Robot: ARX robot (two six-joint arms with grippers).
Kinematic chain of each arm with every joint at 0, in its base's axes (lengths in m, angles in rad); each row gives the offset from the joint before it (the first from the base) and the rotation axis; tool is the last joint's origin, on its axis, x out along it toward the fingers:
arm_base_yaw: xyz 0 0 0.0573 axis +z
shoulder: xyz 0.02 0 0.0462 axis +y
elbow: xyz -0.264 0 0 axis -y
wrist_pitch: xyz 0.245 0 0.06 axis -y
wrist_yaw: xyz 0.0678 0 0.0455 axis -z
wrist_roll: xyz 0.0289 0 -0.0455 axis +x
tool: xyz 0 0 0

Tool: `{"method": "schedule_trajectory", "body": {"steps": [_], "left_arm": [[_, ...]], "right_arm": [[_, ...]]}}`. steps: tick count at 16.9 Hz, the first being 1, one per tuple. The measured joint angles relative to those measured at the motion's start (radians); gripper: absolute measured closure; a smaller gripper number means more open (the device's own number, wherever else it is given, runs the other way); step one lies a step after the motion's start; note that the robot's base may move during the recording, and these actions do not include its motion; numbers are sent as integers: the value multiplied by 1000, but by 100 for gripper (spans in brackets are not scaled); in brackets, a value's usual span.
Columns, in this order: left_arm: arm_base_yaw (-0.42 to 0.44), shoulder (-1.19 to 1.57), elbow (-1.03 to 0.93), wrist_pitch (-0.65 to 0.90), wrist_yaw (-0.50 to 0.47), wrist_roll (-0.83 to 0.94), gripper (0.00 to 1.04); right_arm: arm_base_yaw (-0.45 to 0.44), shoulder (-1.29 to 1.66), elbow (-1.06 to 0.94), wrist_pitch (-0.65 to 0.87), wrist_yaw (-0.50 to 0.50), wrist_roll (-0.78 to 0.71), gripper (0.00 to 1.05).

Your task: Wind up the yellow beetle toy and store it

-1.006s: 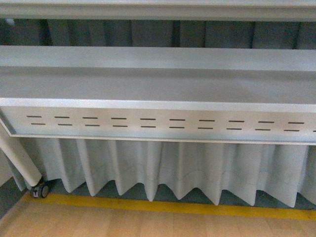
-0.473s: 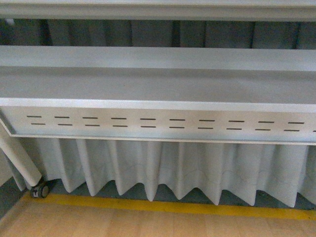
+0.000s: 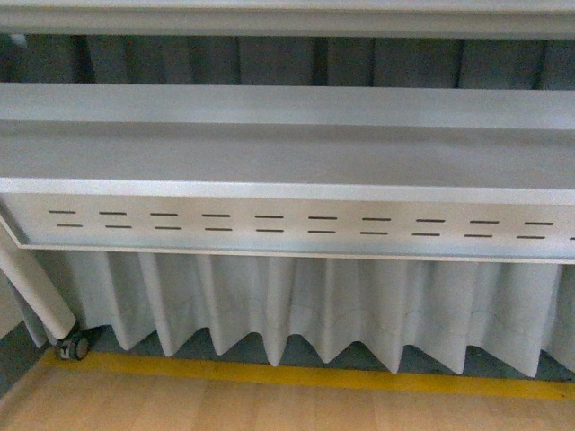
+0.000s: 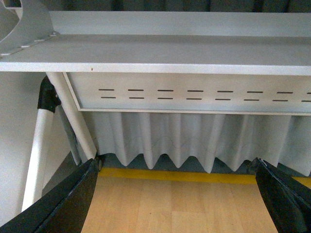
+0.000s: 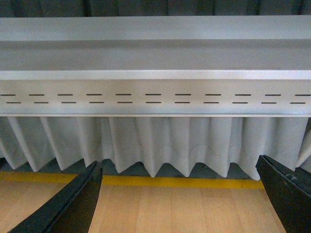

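The yellow beetle toy is out of view in all three views. My left gripper point(image 4: 177, 199) is open, its two black fingers point(image 4: 68, 201) spread wide over bare wooden floor with nothing between them. My right gripper point(image 5: 180, 199) is open too, black fingers point(image 5: 73, 206) far apart above the same wooden floor, holding nothing. Neither arm shows in the front view.
A grey metal table point(image 3: 287, 162) with a slotted front panel point(image 3: 296, 224) stands ahead, a pleated white curtain point(image 3: 296, 305) hanging under it. A yellow floor stripe point(image 3: 296, 375) runs along its foot. A white slanted leg point(image 3: 36, 296) with a castor point(image 3: 72, 346) is at the left.
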Motion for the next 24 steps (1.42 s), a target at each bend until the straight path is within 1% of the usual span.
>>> {"method": "schedule_trajectory", "body": {"steps": [24], "left_arm": [[0, 0, 0, 0, 1, 1, 7]], "right_arm": [[0, 0, 0, 0, -1, 0, 6]]}}
